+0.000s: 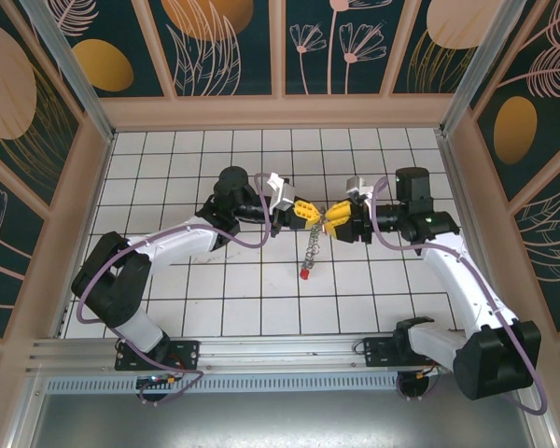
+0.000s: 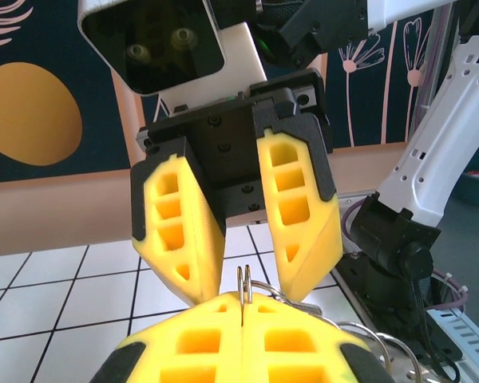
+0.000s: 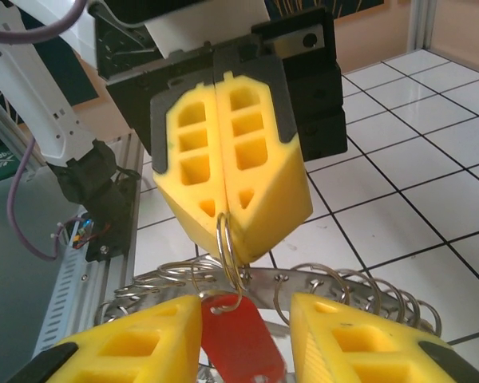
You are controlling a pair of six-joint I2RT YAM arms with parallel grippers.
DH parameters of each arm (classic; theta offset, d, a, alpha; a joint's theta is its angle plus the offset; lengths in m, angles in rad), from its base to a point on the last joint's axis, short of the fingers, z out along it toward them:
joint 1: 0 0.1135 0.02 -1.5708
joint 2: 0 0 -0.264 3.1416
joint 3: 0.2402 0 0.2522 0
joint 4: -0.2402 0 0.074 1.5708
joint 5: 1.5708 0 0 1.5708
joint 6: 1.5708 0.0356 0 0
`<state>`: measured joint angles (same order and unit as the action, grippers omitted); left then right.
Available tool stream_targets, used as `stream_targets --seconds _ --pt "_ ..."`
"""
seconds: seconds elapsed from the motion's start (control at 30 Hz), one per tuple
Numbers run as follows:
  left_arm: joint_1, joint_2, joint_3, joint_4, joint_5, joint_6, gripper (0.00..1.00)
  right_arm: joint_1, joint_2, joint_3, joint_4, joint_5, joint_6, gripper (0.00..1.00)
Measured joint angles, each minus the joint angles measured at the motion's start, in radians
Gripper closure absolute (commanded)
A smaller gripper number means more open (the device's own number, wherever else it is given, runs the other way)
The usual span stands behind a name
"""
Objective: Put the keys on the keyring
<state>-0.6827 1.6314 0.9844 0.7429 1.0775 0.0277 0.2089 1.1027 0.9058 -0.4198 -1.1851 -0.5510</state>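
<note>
Dangling keyring (image 1: 310, 245), bare tiles (image 1: 215, 299) all around

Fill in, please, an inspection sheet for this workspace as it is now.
surface: white tiled table, dark grout lines.
job's things: keyring fringed with wire loops, under the two grippers; red key tag on a small wire ring.
clutter: nothing seen.
grippers: left gripper shut on the small wire ring; right gripper open, one finger on each side of the red key tag.
cables: purple cable looping along each arm.
surroundings: floral wall panels; metal rail at the near edge.
</note>
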Motion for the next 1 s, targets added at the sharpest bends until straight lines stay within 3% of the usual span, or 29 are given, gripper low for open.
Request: stream_targets --seconds 0.4,0.63,0.9,1.0 --pt "0.000 0.000 0.000 -0.010 -0.003 0.020 1.00 -0.011 0.055 0.032 -0.069 -0.043 -0.012 0.68" --pt "0.000 0.000 0.000 0.014 -0.003 0.006 1.00 -0.011 0.056 0.024 -0.058 -0.053 0.012 0.78" --pt "0.000 0.000 0.000 0.018 -0.006 -0.008 1.00 0.002 0.075 0.021 -0.030 -0.069 0.061 0.81" --pt "0.000 0.000 0.000 0.024 -0.016 -0.015 1.00 0.007 0.078 0.021 -0.026 -0.066 0.069 0.91"
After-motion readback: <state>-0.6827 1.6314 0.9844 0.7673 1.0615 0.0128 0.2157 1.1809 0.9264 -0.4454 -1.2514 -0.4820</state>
